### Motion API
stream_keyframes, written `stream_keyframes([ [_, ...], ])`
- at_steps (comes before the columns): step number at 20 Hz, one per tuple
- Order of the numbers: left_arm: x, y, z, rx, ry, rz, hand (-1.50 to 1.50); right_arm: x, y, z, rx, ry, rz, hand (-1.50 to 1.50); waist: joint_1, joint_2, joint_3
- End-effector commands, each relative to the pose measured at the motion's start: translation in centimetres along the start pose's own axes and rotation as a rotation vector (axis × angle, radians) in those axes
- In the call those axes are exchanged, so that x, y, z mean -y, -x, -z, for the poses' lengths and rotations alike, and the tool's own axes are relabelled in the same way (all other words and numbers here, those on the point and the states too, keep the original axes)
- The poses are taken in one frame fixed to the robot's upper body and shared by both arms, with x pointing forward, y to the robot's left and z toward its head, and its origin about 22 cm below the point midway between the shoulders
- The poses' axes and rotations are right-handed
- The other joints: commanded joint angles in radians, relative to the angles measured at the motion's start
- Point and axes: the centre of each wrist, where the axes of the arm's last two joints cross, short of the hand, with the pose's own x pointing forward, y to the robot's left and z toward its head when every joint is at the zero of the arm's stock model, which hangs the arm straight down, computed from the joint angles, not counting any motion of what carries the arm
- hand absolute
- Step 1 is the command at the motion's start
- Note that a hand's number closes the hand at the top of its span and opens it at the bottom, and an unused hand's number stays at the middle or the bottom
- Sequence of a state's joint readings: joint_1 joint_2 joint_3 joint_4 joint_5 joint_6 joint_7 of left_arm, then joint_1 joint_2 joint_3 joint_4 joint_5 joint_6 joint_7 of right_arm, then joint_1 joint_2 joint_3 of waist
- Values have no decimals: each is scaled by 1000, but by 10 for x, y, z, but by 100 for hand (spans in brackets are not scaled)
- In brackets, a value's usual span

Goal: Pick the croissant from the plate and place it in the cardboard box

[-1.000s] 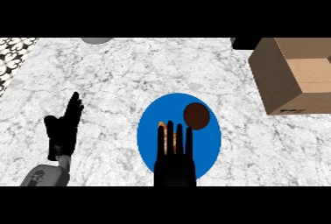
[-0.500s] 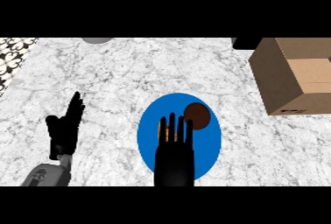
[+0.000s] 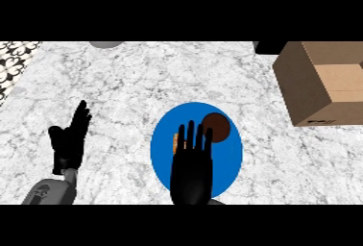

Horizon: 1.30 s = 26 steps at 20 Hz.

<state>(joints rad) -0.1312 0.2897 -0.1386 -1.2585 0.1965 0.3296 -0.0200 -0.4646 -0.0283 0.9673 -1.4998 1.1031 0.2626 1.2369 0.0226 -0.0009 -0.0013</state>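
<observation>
Over the blue plate point(image 3: 228, 166): right hand point(image 3: 191, 168), flat, fingers straight and close together, holding nothing. On the plate, partly hidden under those fingertips: croissant point(image 3: 218, 126). At left over the counter point(image 3: 127, 81): left hand point(image 3: 68, 144), open, fingers up, resting. Upper right, well apart from the plate: cardboard box point(image 3: 326, 81).

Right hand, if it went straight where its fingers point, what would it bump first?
Probably the brown round thing on the blue plate, right by the right hand's fingertips; height is unclear.
</observation>
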Motion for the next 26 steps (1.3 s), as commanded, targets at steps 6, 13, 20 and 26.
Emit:
stream_keyframes([
  [6,4,-7,4,4,10,6,0,-5,-14,10,-228,-26,-49,-150,3,1,1],
  [13,-3,-4,5,14,-1,-11,0,-5,-15,21,-242,-49,-45,-150,4,2,0],
  [20,0,-2,-1,0,2,3,0,-26,-16,23,-235,-48,-44,-150,4,0,1],
  [26,11,-6,-1,2,14,-2,0,-33,-20,39,-178,-61,-61,150,8,4,1],
])
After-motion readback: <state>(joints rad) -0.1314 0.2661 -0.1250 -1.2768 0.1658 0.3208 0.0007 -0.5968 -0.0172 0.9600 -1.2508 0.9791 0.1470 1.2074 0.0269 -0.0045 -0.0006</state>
